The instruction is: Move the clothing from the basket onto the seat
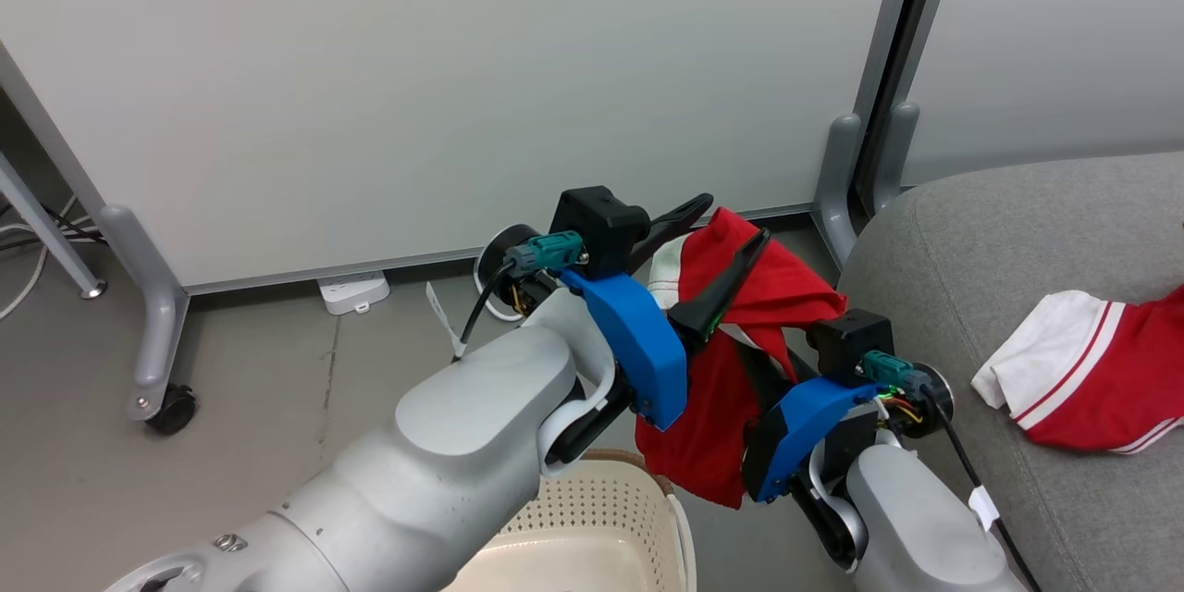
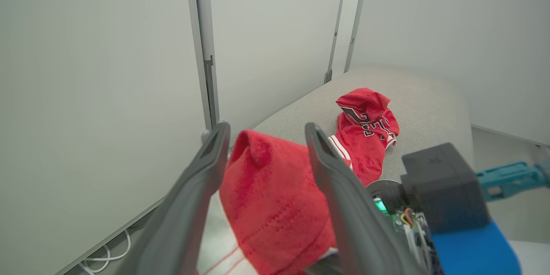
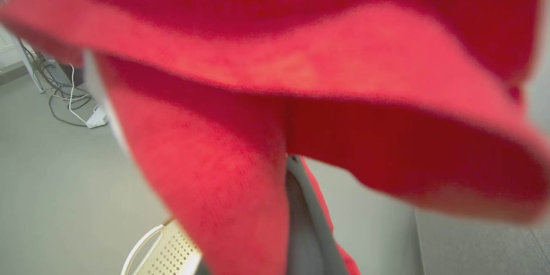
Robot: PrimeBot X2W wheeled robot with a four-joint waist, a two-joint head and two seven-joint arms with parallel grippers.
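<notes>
Viewing from the left wrist reveals lettering on the jersey (image 2: 366,131).

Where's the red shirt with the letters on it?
In the left wrist view the lettered jersey lies crumpled on the grey seat, beyond the left pincer and the other red garment that it straddles.

Partition panels and cabling on a grey floor

A large white panel (image 1: 416,65) stands on a grey leg (image 1: 153,314) with a black caster (image 1: 171,409). A white power strip (image 1: 353,292) lies on the floor (image 1: 185,481) at the panel's bottom edge. A second panel (image 1: 1054,37) stands to its right. Cables (image 1: 28,240) trail at the floor's left edge.
</notes>
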